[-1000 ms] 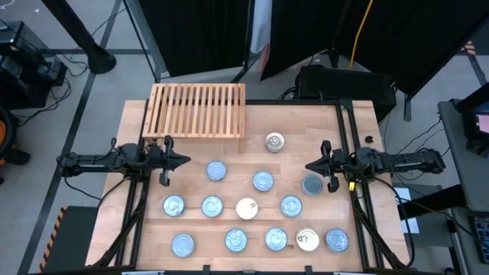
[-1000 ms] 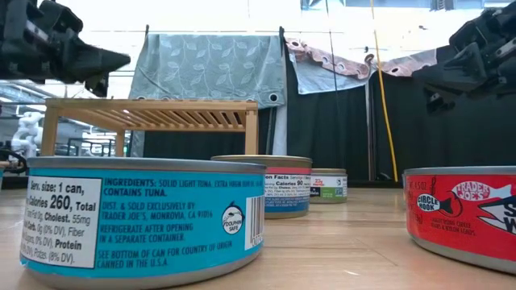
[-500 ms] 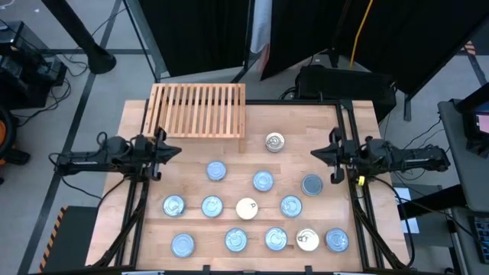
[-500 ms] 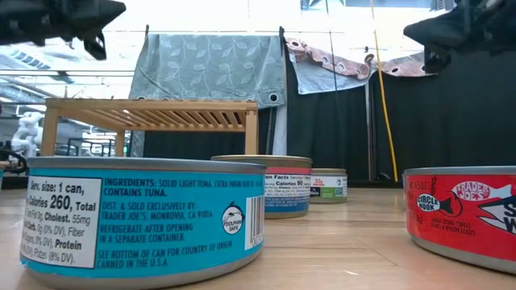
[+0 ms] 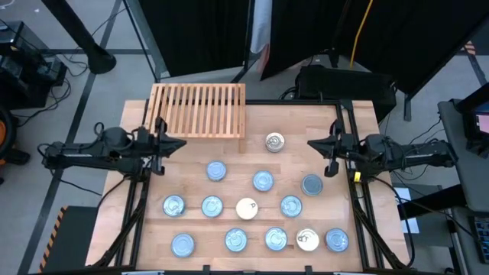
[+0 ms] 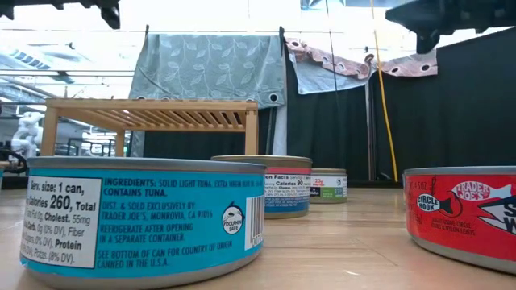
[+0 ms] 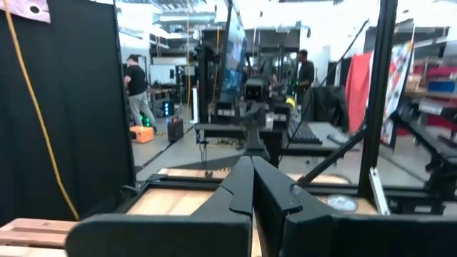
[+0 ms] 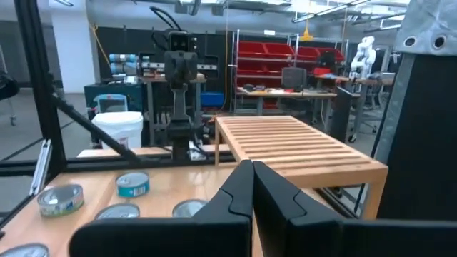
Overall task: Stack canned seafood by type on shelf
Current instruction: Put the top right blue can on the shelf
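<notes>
The left tool [image 5: 179,144] is hovering over the bench's [image 5: 359,122] left edge, just in front of the shelf's near left corner, its fingers pressed together and gripping nothing. The right tool [image 5: 312,145] is hovering over the right side of the bench, likewise pinched closed and empty, pointing toward the middle. The wooden slatted shelf [image 5: 199,110] is standing at the far left of the bench with no tin on it. Thirteen tins [image 5: 263,181] are lying flat on the bench in loose rows in front of the shelf; one tin [image 5: 274,141] is sitting apart, just right of the shelf's near corner. Neither tool is touching a tin.
</notes>
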You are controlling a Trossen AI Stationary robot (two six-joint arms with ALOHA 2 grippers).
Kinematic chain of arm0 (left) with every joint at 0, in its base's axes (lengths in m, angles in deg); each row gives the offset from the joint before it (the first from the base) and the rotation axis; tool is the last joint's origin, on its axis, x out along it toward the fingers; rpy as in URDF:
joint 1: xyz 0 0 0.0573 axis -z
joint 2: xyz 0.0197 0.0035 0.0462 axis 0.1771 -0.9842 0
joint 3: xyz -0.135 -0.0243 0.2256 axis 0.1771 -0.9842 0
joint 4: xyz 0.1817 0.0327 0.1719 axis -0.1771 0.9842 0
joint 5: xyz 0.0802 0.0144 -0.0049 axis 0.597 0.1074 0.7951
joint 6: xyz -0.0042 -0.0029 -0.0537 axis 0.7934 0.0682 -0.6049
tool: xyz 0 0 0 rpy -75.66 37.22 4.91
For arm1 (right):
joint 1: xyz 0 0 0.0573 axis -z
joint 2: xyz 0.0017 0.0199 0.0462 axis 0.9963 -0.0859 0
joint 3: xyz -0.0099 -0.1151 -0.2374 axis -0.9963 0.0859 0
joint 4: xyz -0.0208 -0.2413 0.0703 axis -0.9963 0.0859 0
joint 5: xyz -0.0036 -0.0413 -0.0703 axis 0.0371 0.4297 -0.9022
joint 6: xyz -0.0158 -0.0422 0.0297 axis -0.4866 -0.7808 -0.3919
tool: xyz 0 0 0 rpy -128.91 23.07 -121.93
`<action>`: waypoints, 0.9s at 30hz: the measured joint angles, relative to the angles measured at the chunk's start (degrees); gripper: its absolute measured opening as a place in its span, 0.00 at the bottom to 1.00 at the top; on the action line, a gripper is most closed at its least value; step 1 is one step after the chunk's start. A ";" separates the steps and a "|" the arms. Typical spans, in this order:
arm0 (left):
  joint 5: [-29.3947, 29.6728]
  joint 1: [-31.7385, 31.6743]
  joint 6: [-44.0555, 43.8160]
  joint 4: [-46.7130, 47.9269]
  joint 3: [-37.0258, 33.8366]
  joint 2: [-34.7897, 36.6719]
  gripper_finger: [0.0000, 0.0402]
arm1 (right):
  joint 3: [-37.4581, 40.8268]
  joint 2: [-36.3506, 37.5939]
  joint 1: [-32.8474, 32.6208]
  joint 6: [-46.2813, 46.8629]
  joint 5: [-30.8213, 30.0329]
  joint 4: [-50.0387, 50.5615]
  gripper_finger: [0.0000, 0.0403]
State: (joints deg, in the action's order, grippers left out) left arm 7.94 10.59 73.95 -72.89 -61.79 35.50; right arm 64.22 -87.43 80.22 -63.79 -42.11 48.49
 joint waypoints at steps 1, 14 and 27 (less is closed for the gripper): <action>0.06 0.00 0.46 0.06 0.64 -1.46 0.00 | -0.74 -1.06 -0.01 0.63 -1.19 -0.15 0.00; 2.79 0.02 0.46 -0.14 7.40 -17.21 0.00 | -3.17 -16.05 0.85 5.80 -15.51 -0.40 0.00; 4.25 0.00 0.40 -0.22 10.14 -22.79 0.00 | -3.20 -33.49 18.52 15.34 2.65 -1.41 0.00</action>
State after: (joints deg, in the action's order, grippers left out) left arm 12.19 10.58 74.35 -73.12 -51.65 12.71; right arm 61.01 -120.92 98.74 -48.45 -39.47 47.08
